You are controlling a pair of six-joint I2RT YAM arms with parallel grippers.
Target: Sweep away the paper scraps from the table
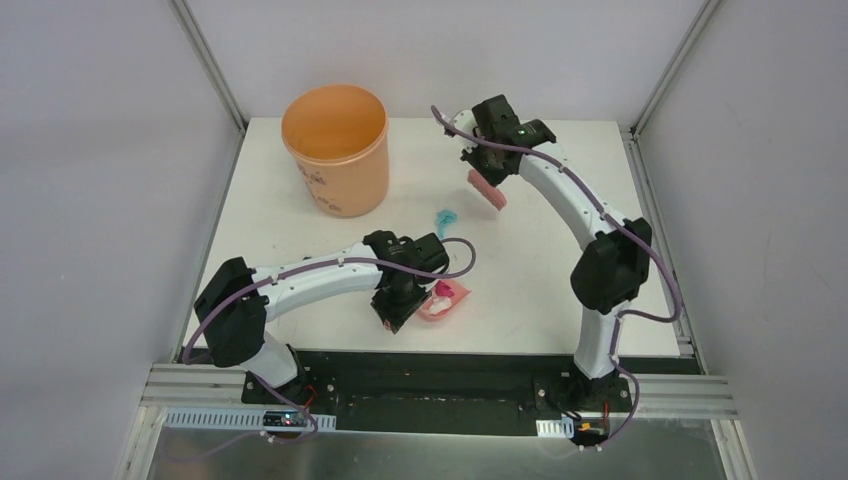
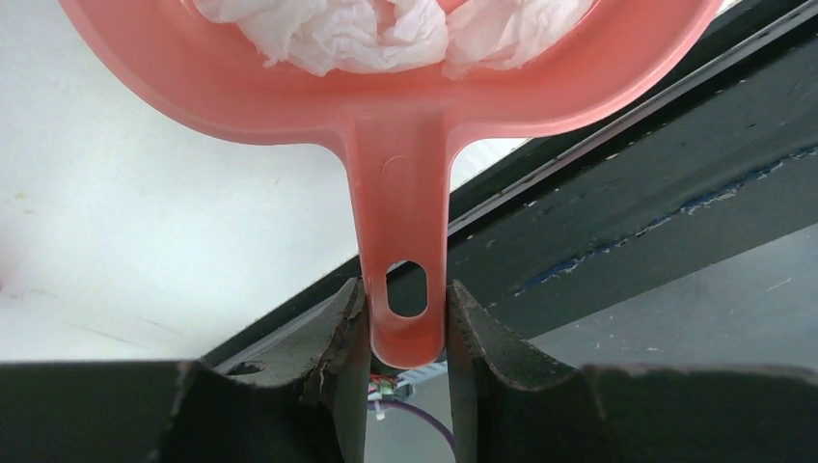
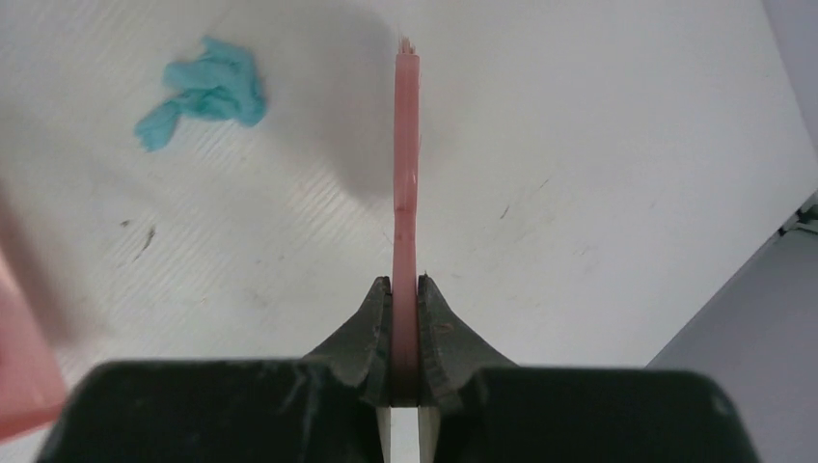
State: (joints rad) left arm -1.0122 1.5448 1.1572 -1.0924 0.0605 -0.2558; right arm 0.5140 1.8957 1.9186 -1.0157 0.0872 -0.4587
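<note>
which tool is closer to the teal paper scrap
Right. The right tool, holding the brush, sits just beyond and right of the teal paper scrap; the left tool, gripping the dustpan, is farther, on its near side.

The handle of the pink dustpan is clamped between the fingers of the left gripper at its hanging hole. Crumpled white paper is held in the pan just ahead. The white table is seen to the gripper's left and a black rail to its right.
</note>
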